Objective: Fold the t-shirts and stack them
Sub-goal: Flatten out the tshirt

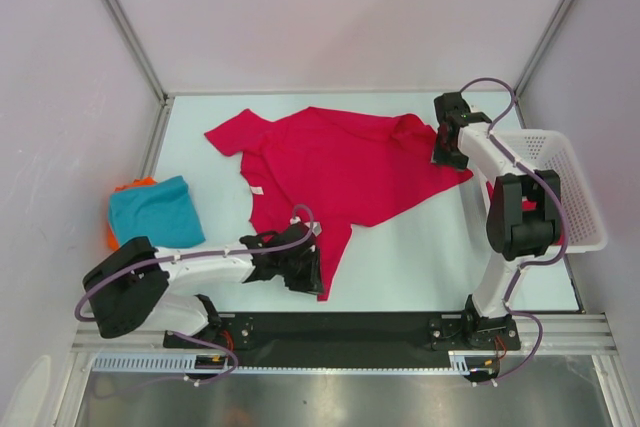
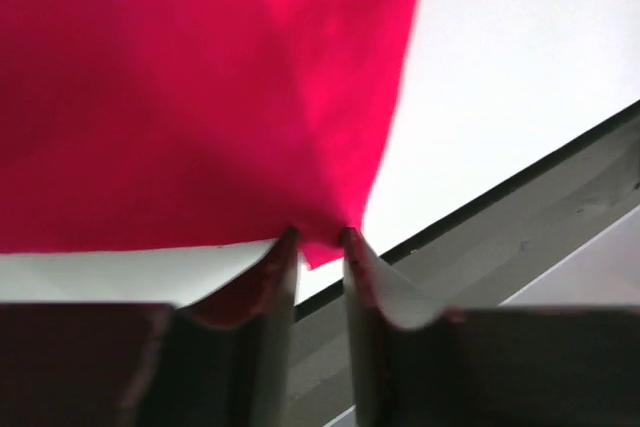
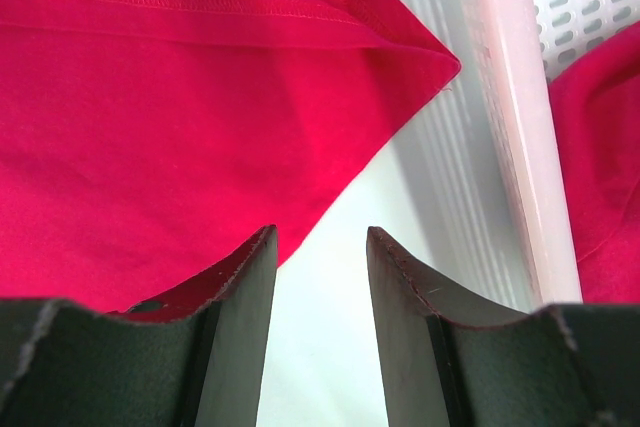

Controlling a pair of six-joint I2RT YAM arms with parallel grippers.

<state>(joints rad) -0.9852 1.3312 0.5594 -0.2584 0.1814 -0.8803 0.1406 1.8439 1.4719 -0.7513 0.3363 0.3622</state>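
A crimson t-shirt [image 1: 340,167] lies spread across the middle of the table. My left gripper [image 1: 305,272] is at the end of its near sleeve. In the left wrist view the jaws [image 2: 319,235] are closed narrowly on that end of the sleeve [image 2: 200,97], and creases fan out from the tips. My right gripper [image 1: 447,152] is at the shirt's far right corner, open and empty [image 3: 320,232], over bare table beside the cloth edge [image 3: 150,127]. A folded teal t-shirt [image 1: 155,212] lies at the left. Another crimson shirt [image 3: 600,167] lies in the basket.
A white mesh basket [image 1: 585,197] stands at the right edge, its rim [image 3: 510,127] close to my right gripper. Something orange [image 1: 112,237] sticks out under the teal shirt. Enclosure walls stand at the left, back and right. A black rail runs along the near table edge.
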